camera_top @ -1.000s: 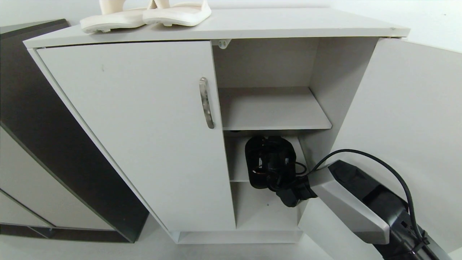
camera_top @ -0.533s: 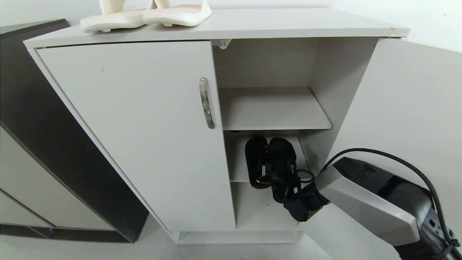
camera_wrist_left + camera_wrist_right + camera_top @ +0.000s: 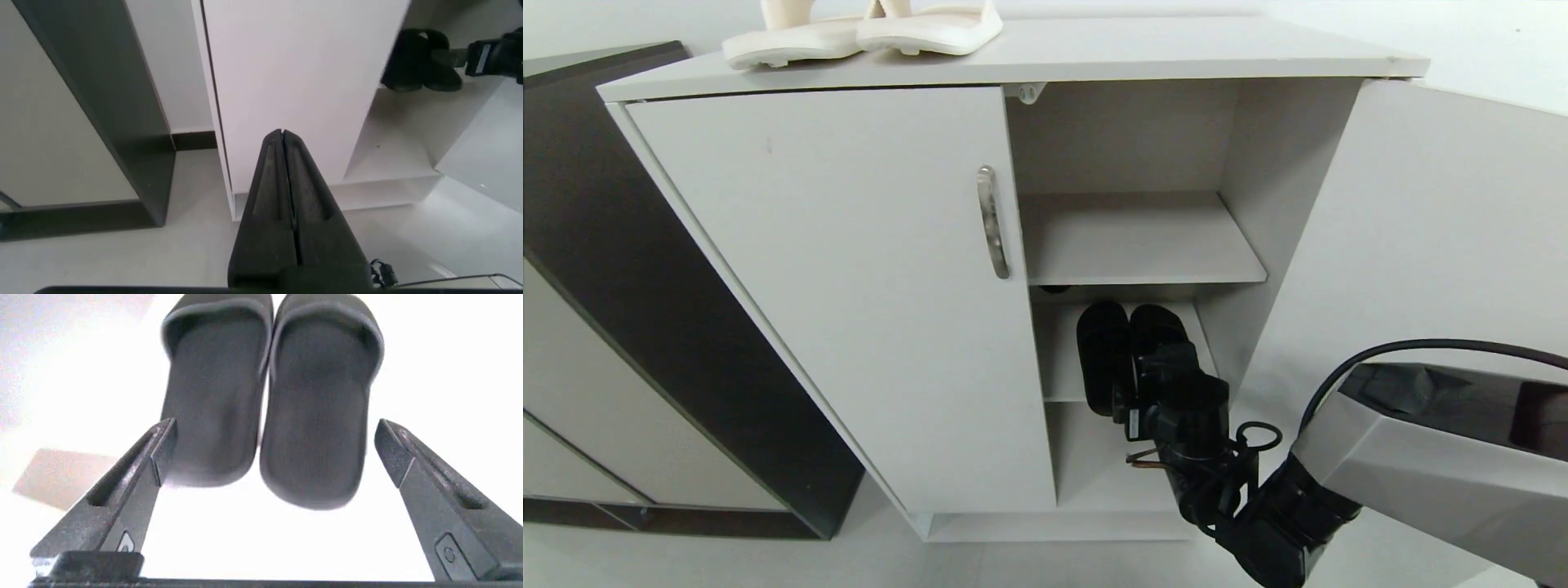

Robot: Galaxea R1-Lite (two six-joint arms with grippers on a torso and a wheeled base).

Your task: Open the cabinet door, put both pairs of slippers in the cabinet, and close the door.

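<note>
Slippers: black pair (image 3: 1127,351) on the middle shelf (image 3: 1058,351), lengthwise straight ahead of your spread, empty right fingers (image 3: 131,490). White pair (image 3: 866,37) upper left atop the cabinet (image 3: 1176,49), your left arm's side; left fingers (image 3: 270,196) pressed together.

Head camera looks down on the cabinet (image 3: 809,286); all three views share the black slippers (image 3: 1104,351), right wrist closest.
</note>
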